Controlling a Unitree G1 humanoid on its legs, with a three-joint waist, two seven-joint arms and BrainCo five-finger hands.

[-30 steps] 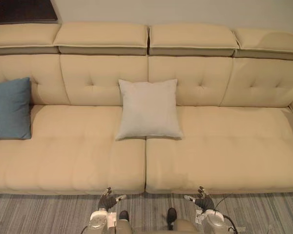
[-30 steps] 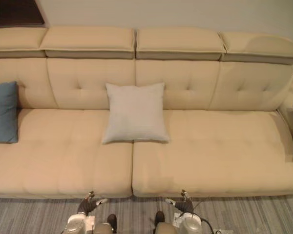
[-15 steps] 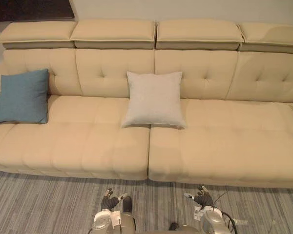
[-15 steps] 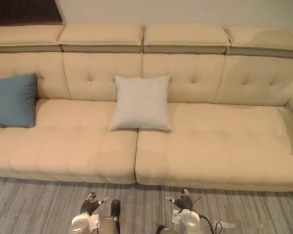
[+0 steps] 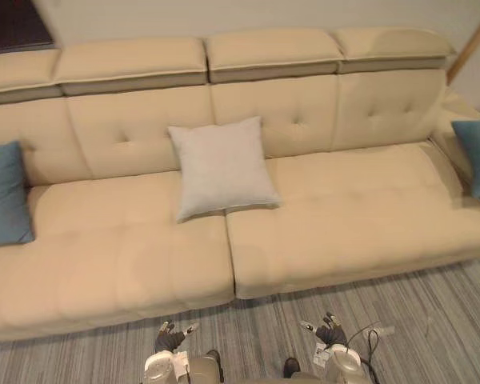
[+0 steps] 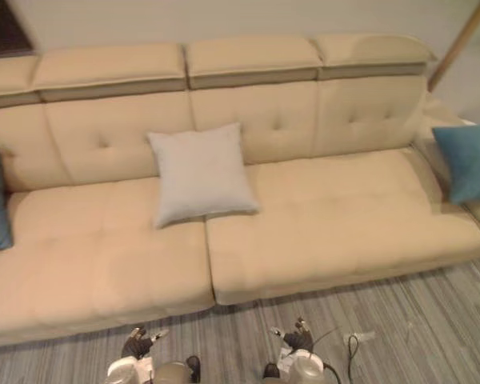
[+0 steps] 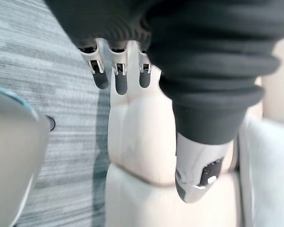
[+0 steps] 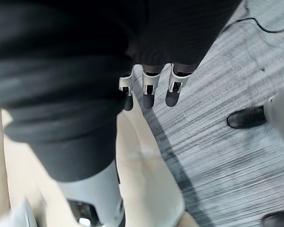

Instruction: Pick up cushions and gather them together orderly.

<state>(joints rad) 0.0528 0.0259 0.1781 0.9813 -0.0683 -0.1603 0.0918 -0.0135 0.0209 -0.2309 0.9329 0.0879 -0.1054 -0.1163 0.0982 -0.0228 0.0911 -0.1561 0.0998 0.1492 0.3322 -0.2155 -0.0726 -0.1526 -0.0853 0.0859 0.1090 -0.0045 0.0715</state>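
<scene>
A pale grey cushion (image 5: 222, 166) leans against the backrest at the middle of the beige sofa (image 5: 128, 264). A blue cushion (image 5: 3, 196) rests at the sofa's left end and another blue cushion (image 6: 468, 162) at its right end. My left hand (image 5: 170, 337) and right hand (image 5: 330, 330) hang low over the striped carpet in front of the sofa, far from every cushion. Both hands are open and hold nothing; the wrist views show straight fingers (image 7: 117, 75) and fingers (image 8: 149, 91) pointing at the sofa's front edge.
Grey striped carpet (image 5: 432, 320) lies in front of the sofa. A slanted wooden pole (image 5: 470, 40) stands at the far right behind the sofa. A dark panel (image 5: 12, 24) is on the wall at the upper left.
The camera has swung to the right: the sofa now looks tilted, the right blue cushion has come into view and the left one has slid to the edge. My hands stay low and open.
</scene>
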